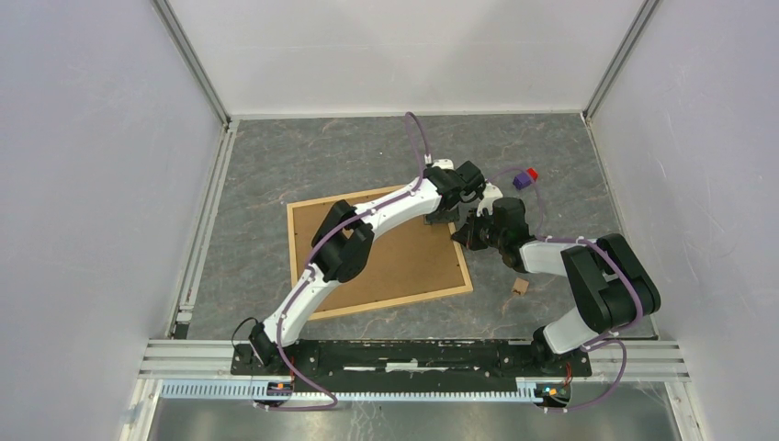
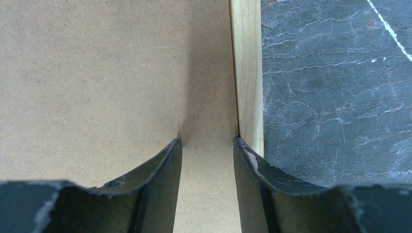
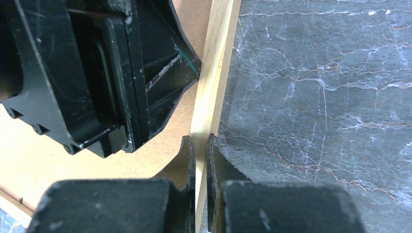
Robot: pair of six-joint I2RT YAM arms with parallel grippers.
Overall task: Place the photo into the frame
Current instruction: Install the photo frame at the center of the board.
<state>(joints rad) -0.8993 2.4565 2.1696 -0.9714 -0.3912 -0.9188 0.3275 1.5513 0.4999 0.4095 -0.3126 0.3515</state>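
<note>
1. Fingers [image 2: 160,187] of the left gripper [image 2: 208,141] stand apart with a clear gap and nothing held between them. Their tips are down at the brown back panel of the frame [image 2: 248,73], and the finger on the right of the wrist picture sits just against the inner side of the light wood rail
2. Fingers [image 3: 188,158] of the right gripper [image 3: 200,141] are drawn close together, one on each side of that same wood rail, pinching it. The black body of the left gripper fills the upper left of that picture, just beside them
3. In the top view the frame lies back side up, slightly turned, in the middle of the grey marbled table [image 1: 303,156]. Both grippers meet on the upper half of its right-hand edge
4. The left arm crosses over the panel from lower left to upper right
5. A small purple and red object [image 1: 524,177] sits on the table to the upper right of the grippers, apart from the frame
6. A small wooden block [image 1: 521,286] lies on the table right of the frame's lower right corner
</note>
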